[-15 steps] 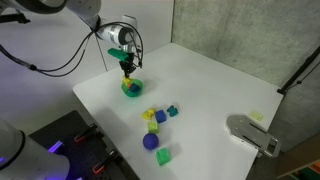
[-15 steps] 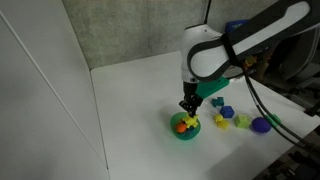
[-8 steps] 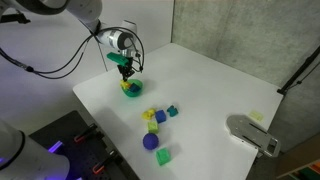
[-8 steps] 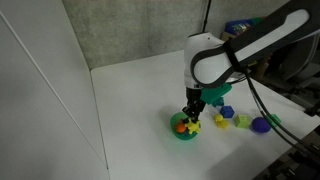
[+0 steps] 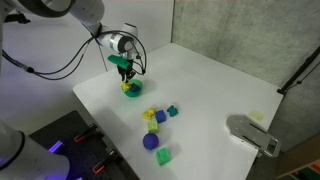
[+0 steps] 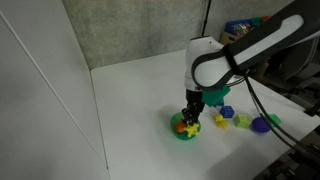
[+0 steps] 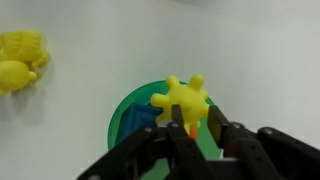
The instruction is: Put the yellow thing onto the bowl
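One bowl [image 7: 117, 118], one purple ball [image 5: 150, 142], two blue blocks [image 5: 172, 111].

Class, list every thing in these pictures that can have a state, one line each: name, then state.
bowl: upright on the table.
gripper: above the bowl; partly open.
yellow thing: right at the gripper's tips, over the bowl; held or released, cannot tell.
ball: at rest on the table.
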Controlling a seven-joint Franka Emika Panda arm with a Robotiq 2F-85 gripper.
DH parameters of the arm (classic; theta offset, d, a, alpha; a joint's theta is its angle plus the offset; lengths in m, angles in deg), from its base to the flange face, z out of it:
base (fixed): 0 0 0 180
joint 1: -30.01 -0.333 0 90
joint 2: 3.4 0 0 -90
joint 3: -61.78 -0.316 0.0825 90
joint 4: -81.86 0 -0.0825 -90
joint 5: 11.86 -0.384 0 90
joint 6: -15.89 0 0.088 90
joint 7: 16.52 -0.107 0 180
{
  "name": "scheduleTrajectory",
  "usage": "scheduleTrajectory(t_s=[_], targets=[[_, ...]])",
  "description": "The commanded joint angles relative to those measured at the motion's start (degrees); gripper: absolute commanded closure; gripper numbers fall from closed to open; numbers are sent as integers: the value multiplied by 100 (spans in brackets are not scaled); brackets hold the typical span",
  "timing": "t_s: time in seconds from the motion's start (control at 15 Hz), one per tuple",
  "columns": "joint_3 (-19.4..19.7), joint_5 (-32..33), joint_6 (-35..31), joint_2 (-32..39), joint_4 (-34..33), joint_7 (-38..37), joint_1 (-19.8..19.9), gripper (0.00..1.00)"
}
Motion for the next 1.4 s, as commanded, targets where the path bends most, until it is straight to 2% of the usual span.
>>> scheduleTrajectory(t_s=[0.0, 0.27, 0.33, 0.87, 1.33], targets=[[-196, -319, 347, -260, 117, 357, 243, 35], [-22, -278, 888, -591, 104, 43, 229, 3], [37, -231, 962, -686, 114, -40, 225, 0], [553, -20, 1173, -1724, 558, -570, 370, 0], [809, 299, 970, -2977, 1665, -456, 779, 0]])
